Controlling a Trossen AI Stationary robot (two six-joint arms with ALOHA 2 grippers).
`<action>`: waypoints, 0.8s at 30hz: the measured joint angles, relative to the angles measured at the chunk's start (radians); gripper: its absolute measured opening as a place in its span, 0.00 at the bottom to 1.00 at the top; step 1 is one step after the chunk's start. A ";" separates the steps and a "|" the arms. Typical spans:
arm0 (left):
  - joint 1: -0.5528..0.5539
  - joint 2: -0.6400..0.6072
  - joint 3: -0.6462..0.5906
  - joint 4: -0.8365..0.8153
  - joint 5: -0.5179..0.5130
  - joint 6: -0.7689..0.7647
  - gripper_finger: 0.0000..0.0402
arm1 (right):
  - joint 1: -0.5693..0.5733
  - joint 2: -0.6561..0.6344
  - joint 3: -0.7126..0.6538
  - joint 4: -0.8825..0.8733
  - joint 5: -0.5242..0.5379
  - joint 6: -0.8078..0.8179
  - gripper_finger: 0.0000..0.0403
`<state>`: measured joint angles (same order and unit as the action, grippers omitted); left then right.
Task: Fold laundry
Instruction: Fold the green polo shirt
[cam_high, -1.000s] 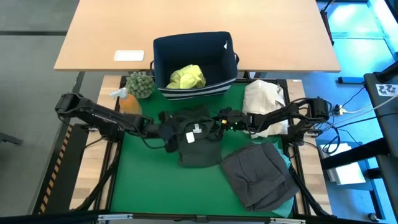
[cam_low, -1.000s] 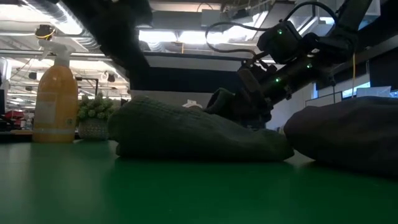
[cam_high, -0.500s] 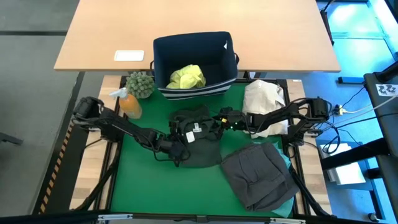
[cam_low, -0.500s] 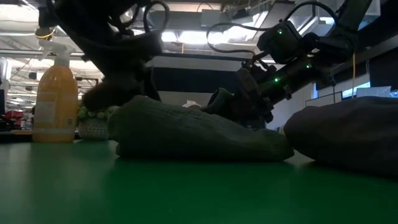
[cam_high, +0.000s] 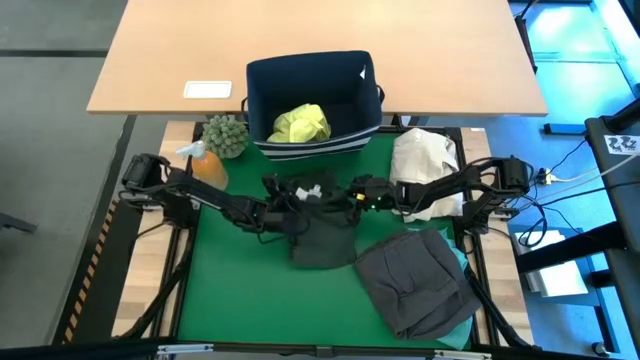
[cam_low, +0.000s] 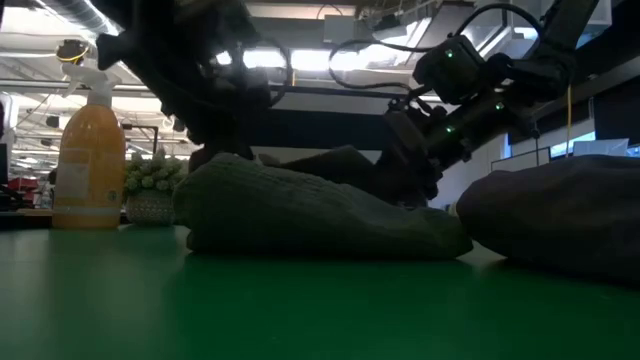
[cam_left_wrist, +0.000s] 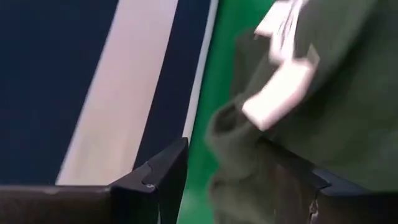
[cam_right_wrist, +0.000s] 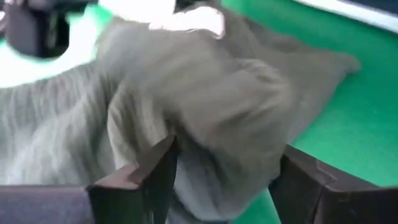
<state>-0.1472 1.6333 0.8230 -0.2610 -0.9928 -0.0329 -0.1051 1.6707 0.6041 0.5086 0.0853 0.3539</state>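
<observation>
A dark olive-black garment (cam_high: 320, 232) lies bunched on the green mat, its white label (cam_high: 312, 190) up near its far edge. My left gripper (cam_high: 287, 208) is at its far left corner, open, with the cloth's edge (cam_left_wrist: 239, 149) between the fingers. My right gripper (cam_high: 350, 195) is at the far right corner, open astride a bunch of cloth (cam_right_wrist: 217, 143). A charcoal grey garment (cam_high: 412, 285) lies flat at the near right, over a turquoise one (cam_high: 462, 262). A yellow-green shirt (cam_high: 300, 123) sits in the navy bin (cam_high: 262, 90). My left gripper comes slanting down from the table's left, and the garment's far left edge (cam_left_wrist: 249, 168) lies between its open fingers, against one finger (cam_left_wrist: 298, 177). The cloth rests on the mat. My right gripper slants down from the table's right. A raised bunch of the garment's far right part (cam_right_wrist: 205, 168) fills the gap between its open fingers and lies against both. The rest of the garment lies on the mat.
A cream-beige cloth bundle (cam_high: 425, 160) lies at the far right under my right arm. An orange spray bottle (cam_high: 207, 165) and a small green plant (cam_high: 225, 135) stand at the far left. The mat's near left part (cam_high: 240, 300) is bare.
My left gripper has come down onto the garment and rolled about its own line. It swung first toward the near edge, then back to the garment's far left corner. The garment's far edge has shifted a little.
</observation>
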 joint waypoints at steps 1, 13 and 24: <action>0.012 0.000 0.000 -0.030 0.000 -0.036 0.46 | 0.000 0.000 0.000 -0.017 0.000 -0.008 0.55; 0.002 -0.052 -0.001 -0.257 -0.011 -0.247 0.46 | 0.000 -0.014 0.000 -0.093 0.053 -0.078 0.55; -0.151 -0.225 -0.001 -0.223 0.114 -0.317 0.46 | 0.016 -0.195 0.000 -0.104 0.067 -0.152 0.55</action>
<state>-0.2978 1.4081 0.8219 -0.4845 -0.8789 -0.3496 -0.0895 1.4756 0.6045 0.4043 0.1520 0.2019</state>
